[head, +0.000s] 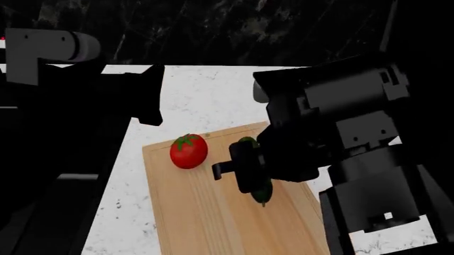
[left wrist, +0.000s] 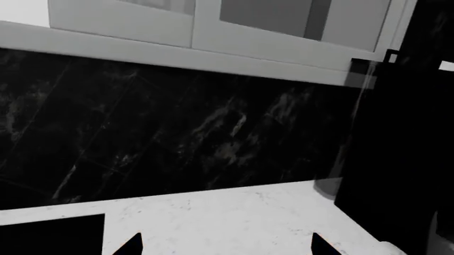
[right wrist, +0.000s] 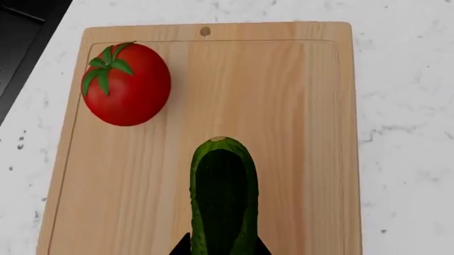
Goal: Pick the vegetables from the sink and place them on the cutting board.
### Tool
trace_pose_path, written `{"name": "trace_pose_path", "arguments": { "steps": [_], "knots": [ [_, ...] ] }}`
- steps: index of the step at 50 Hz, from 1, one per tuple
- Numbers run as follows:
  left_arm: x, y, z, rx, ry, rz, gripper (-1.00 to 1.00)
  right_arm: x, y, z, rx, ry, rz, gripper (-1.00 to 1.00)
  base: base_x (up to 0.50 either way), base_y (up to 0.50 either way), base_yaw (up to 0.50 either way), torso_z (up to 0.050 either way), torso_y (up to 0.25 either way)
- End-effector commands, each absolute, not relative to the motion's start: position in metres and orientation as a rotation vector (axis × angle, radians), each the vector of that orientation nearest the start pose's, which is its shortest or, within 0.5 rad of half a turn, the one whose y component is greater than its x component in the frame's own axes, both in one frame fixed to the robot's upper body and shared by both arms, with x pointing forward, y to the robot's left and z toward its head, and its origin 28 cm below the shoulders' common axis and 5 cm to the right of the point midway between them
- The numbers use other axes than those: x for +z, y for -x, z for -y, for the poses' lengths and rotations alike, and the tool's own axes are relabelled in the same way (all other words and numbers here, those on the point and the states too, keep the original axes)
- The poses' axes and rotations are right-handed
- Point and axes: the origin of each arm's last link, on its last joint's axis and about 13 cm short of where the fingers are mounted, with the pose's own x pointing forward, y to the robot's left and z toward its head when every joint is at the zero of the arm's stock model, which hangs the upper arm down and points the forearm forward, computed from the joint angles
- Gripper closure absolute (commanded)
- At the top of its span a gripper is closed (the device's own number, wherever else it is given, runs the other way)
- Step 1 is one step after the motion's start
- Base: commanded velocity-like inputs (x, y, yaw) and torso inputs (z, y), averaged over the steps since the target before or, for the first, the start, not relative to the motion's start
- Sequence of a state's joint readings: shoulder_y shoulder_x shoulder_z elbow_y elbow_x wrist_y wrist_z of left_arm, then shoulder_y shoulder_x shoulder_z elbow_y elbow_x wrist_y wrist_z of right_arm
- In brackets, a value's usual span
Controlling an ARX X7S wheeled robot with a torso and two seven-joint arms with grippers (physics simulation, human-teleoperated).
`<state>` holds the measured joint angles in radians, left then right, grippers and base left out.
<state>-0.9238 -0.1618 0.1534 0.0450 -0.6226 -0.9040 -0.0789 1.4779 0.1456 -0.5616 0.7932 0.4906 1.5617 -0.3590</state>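
Note:
The red tomato (right wrist: pixel 127 85) with its green calyx lies on the wooden cutting board (right wrist: pixel 298 106) near its far left corner; it also shows in the head view (head: pixel 188 151). My right gripper (right wrist: pixel 220 246) is shut on the dark green cucumber (right wrist: pixel 221 196) and holds it lengthwise low over the board's middle. In the head view the gripper (head: pixel 248 172) hides most of the cucumber (head: pixel 262 196) above the board (head: pixel 206 218). A dark strip of the sink (right wrist: pixel 18 42) shows left of the board. My left gripper (left wrist: pixel 225 243) is open and empty over the white counter.
White marble counter (head: pixel 206 101) surrounds the board. A black marble backsplash (left wrist: pixel 177 133) and a white window frame (left wrist: pixel 212 32) stand behind it. A tall black object (left wrist: pixel 397 159) stands at the counter's right end. My left arm (head: pixel 85 106) covers the sink side.

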Motion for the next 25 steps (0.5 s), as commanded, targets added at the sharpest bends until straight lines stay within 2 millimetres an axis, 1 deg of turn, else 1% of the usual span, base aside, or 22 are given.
{"name": "trace_pose_path", "arguments": {
  "steps": [1, 25],
  "knots": [
    [0.232, -0.332, -0.189, -0.392, 0.162, 0.005, -1.0, 0.249, -0.368, 0.109, 0.452, 0.052, -1.087, 1.0, 0.0, 0.0, 0.0, 0.0, 0.0],
    [0.228, -0.332, -0.19, -0.389, 0.153, -0.002, -1.0, 0.238, -0.367, 0.108, 0.455, 0.054, -1.123, 1.0, 0.0, 0.0, 0.0, 0.0, 0.0]
  ]
}}
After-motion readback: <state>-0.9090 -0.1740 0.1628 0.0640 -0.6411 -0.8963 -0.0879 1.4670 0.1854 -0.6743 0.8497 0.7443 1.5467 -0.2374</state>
